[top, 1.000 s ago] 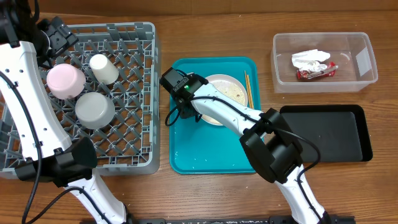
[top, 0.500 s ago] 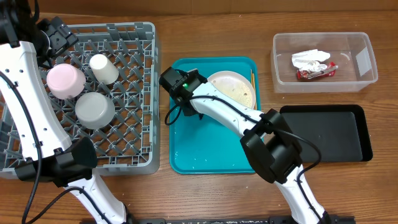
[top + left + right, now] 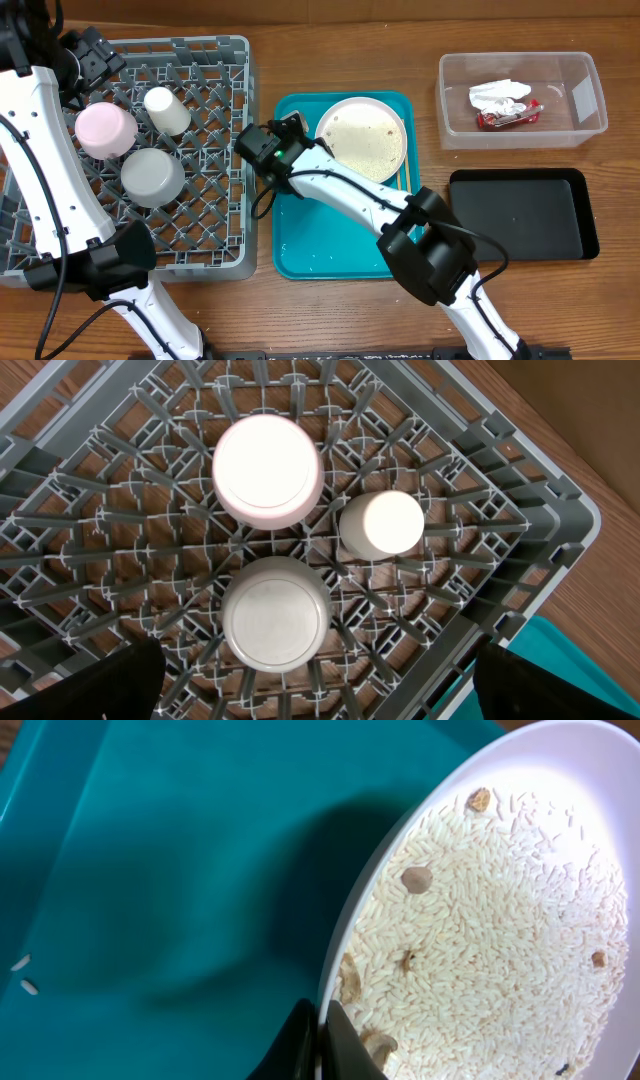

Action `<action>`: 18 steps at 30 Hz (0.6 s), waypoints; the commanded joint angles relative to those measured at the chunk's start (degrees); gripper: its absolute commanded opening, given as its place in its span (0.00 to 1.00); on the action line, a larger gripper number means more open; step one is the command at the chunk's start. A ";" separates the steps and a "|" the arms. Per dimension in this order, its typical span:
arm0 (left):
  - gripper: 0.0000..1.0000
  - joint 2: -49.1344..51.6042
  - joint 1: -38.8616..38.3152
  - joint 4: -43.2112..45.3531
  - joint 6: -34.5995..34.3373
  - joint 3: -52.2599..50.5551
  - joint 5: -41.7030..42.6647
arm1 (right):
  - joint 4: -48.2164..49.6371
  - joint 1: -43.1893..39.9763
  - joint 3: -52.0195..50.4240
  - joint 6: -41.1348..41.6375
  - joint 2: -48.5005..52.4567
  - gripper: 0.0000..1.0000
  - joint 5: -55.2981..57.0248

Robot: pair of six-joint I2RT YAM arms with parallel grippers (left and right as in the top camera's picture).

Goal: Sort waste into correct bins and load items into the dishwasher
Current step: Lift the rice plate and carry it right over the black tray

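Over at the left of the worktop [image 3: 590, 300], the dishwasher rack [image 3: 215, 230] already carries the pink bowl [image 3: 105, 130], the grey-white bowl [image 3: 152, 177] and the small white cup [image 3: 165, 110]; across on the right, the clear tub [image 3: 575, 125] holds the crumpled napkin [image 3: 497, 95] and the red wrapper [image 3: 507, 117], so we call that part done; the black tray [image 3: 520, 213] shows nothing in it. What is left, as we read it: the plate [image 3: 362, 138] with its rice [image 3: 480, 920] spread over it, and the chopsticks [image 3: 408, 178] lying on the teal tray [image 3: 330, 240] just beside the plate's right edge; neither has reached the rack. And now the action: the right gripper [image 3: 322, 1040] is pressed together on the plate's rim, pinching it, with the plate up over the teal tray's far end and a couple of stray grains down on the tray; the left gripper [image 3: 312, 678] hangs over the rack, fingers spread wide, holding nothing. Against a second ago, the plate has come out from under the arm, shifted toward the tray's far edge and looks raised; the right wrist has swung left toward the rack; the chopsticks now show lower along the plate's right side; rack and tub look unchanged.
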 commanded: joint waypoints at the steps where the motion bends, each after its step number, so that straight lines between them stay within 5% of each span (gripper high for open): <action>1: 1.00 -1.95 0.20 -0.11 -1.18 -0.11 0.28 | -1.38 0.81 2.78 -0.35 -0.48 0.04 9.29; 18: 1.00 -1.95 0.20 -0.11 -1.18 -0.11 0.28 | -22.77 -7.72 17.84 21.70 -0.50 0.04 6.27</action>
